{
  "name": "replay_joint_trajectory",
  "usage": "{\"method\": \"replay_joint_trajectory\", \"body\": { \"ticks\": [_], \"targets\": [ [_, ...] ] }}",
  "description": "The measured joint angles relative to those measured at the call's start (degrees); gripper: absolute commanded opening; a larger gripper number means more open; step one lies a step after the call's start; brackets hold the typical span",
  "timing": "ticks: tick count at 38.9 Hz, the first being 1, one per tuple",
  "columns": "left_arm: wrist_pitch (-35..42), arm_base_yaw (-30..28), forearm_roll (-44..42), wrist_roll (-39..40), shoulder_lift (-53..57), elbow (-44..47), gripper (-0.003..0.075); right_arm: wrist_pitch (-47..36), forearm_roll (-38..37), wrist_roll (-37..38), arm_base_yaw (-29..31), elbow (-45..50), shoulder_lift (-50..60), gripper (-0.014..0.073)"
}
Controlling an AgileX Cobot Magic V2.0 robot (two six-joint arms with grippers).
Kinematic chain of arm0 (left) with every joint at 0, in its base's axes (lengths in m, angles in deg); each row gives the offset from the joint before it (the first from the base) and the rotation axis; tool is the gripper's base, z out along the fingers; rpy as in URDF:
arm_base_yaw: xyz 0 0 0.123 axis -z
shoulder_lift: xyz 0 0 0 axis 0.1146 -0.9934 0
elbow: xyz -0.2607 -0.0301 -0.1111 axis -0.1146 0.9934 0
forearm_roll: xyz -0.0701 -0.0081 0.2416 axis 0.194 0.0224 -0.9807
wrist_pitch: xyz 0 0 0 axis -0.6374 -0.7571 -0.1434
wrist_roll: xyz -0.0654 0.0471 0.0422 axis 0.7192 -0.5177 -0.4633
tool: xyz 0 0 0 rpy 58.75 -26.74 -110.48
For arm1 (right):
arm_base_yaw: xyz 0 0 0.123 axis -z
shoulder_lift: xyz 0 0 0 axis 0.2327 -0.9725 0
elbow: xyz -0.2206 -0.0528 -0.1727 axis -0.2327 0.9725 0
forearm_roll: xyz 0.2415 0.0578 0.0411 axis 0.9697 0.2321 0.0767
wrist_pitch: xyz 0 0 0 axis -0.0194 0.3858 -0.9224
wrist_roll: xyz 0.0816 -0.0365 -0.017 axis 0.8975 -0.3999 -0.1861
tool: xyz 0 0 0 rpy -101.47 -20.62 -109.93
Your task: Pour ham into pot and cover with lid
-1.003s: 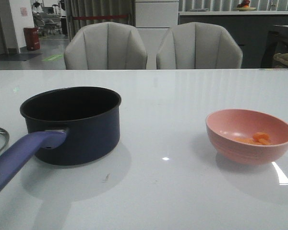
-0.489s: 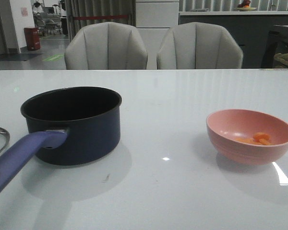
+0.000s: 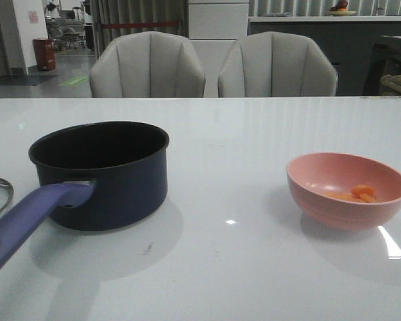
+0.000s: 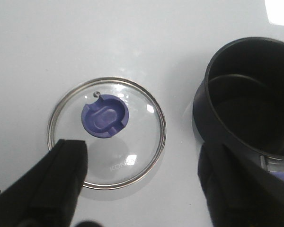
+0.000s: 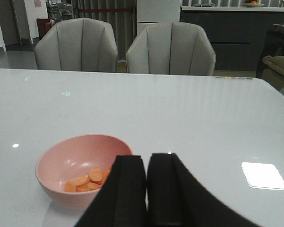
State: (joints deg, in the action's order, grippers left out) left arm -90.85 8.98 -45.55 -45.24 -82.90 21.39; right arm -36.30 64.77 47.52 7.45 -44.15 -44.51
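Biggest worry is the pot (image 3: pixel 100 175), empty toward the left edge of the table (image 3: pixel 254 127) with its long handle poking at the front edge, easy for an arm to clip. The pink bowl (image 3: pixel 347 189) near the right edge could spill its ham (image 3: pixel 362 194) if grabbed sloppily. The lid (image 4: pixel 106 132) lies flat just beside the pot. Left gripper (image 4: pixel 142 184) hovers over it, jaws wide apart; right gripper (image 5: pixel 146 189) sits low in front of the bowl, fingers pressed together, empty.

A pink bowl (image 3: pixel 347 190) stands on the right side of the glossy white table (image 3: pixel 254 267). Two grey upholstered chairs (image 3: pixel 147 65) sit side by side beyond the table's far edge, with a red bin (image 3: pixel 44 54) in the left background.
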Motion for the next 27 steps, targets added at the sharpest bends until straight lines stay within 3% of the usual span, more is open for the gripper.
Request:
{"method": "replay_joint_trajectory", "body": {
  "ticks": [12, 27],
  "targets": [
    [15.0, 2.8, -1.1, 0.0, 25.4, 17.4, 0.0511, 0.3, 0.0, 0.0, 0.0, 0.0, 0.0, 0.0181],
    [13.3, 5.1, -0.3, 0.0, 44.8, 25.9, 0.0511, 0.4, 0.0, 0.0, 0.0, 0.0, 0.0, 0.0181]
  ]
}}
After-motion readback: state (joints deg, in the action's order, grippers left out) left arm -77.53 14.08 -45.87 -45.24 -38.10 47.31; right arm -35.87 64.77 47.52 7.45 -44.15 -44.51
